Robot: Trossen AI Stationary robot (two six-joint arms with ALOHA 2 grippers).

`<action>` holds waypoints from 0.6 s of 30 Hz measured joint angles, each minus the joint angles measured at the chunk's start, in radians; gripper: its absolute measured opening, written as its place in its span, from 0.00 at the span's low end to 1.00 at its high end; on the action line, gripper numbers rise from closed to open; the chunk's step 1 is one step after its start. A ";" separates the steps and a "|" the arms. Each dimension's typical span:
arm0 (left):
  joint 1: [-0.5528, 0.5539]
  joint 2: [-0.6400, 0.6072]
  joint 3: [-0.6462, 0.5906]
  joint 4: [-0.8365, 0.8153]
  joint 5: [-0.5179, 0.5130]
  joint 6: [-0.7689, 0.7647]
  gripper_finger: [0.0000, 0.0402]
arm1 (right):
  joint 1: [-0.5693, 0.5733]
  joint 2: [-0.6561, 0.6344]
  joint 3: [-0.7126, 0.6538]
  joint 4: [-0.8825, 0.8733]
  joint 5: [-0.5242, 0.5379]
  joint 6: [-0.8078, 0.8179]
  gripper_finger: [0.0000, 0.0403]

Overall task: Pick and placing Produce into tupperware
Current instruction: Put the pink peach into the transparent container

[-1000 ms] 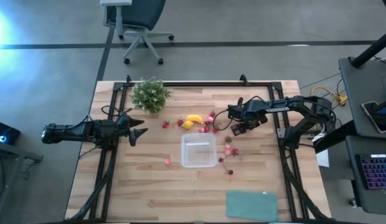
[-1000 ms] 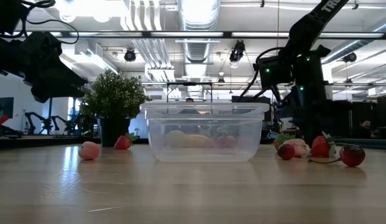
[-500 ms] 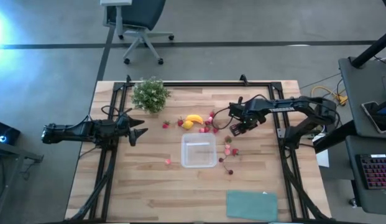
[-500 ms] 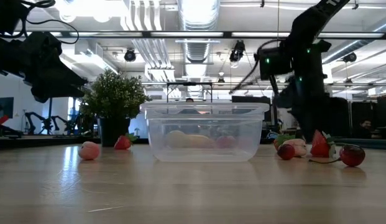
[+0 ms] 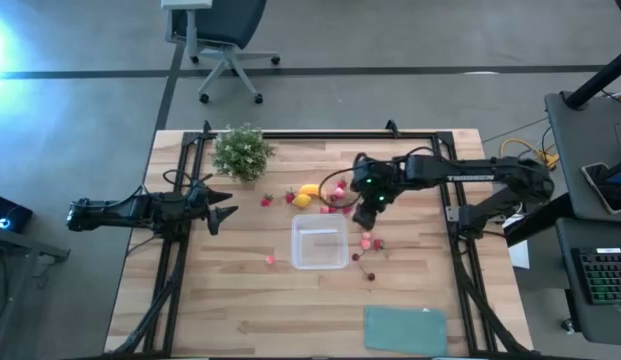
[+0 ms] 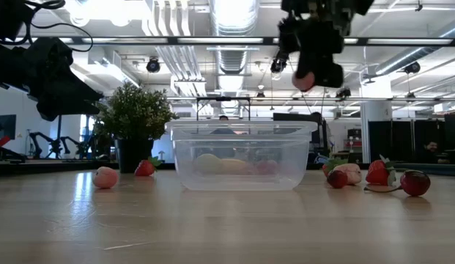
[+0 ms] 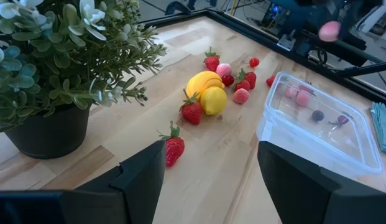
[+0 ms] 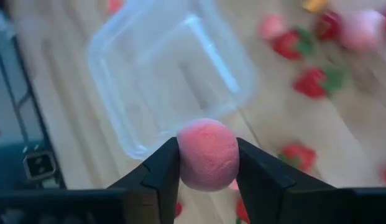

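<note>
The produce lies scattered on the wooden table: a yellow banana point(image 5: 312, 189), a lemon point(image 5: 302, 200) and several red and pink berries point(image 5: 368, 242). The clear tupperware point(image 5: 320, 243) stands in the table's middle. My right gripper point(image 5: 368, 205) hangs high over the table, just beyond the tupperware's far right corner, shut on a pink berry point(image 6: 305, 79). My left gripper point(image 5: 226, 212) waits open at the table's left side, with nothing between its fingers point(image 7: 143, 177). My right gripper pinches the round pink berry by two opposite sides point(image 8: 185, 155) between its two fingers point(image 8: 165, 171). The fingers slant downward from the table's right. The berry is lifted clear, well above the table and higher than the tupperware's rim point(image 6: 242, 126).
A bushy green potted plant point(image 5: 242, 151) stands at the far left, close to my left gripper. A flat teal rectangle point(image 5: 404, 330) lies at the near right corner. Black frame rails point(image 5: 330, 134) run along the table's far, left and right sides.
My right gripper has risen from table height among the berries to well above the tupperware's rim, carrying the pink berry clear of the table. It has shifted toward the table's left, closer to the tupperware, and rolled about its wrist.
</note>
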 joint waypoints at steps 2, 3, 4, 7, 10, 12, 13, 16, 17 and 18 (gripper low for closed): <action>0.000 0.000 0.000 0.000 0.000 0.000 0.60 | 0.014 0.057 0.045 0.001 -0.018 -0.046 0.34; 0.000 0.000 0.000 0.000 0.000 0.000 0.60 | 0.022 0.091 0.068 -0.005 -0.023 -0.071 0.34; 0.000 0.000 0.000 0.000 0.000 0.000 0.60 | 0.029 0.122 0.091 -0.006 -0.027 -0.095 0.35; 0.000 0.000 0.000 0.000 0.000 0.000 0.60 | 0.046 0.221 0.160 -0.037 -0.038 -0.158 0.35; 0.000 0.000 0.000 0.000 0.000 0.000 0.60 | 0.061 0.319 0.231 -0.094 -0.038 -0.197 0.35; 0.000 0.000 0.000 0.000 0.000 0.000 0.60 | 0.068 0.367 0.274 -0.131 -0.038 -0.218 0.37; 0.000 0.000 0.000 0.000 0.000 0.000 0.60 | 0.070 0.385 0.298 -0.147 -0.037 -0.228 0.38; 0.000 0.000 0.000 0.000 0.000 0.000 0.60 | 0.075 0.416 0.356 -0.188 -0.002 -0.254 0.44; 0.000 0.000 0.000 0.000 0.000 0.000 0.60 | 0.076 0.417 0.371 -0.200 0.021 -0.259 0.46; 0.000 0.000 0.000 0.000 0.000 0.000 0.60 | 0.079 0.418 0.384 -0.210 0.044 -0.262 0.49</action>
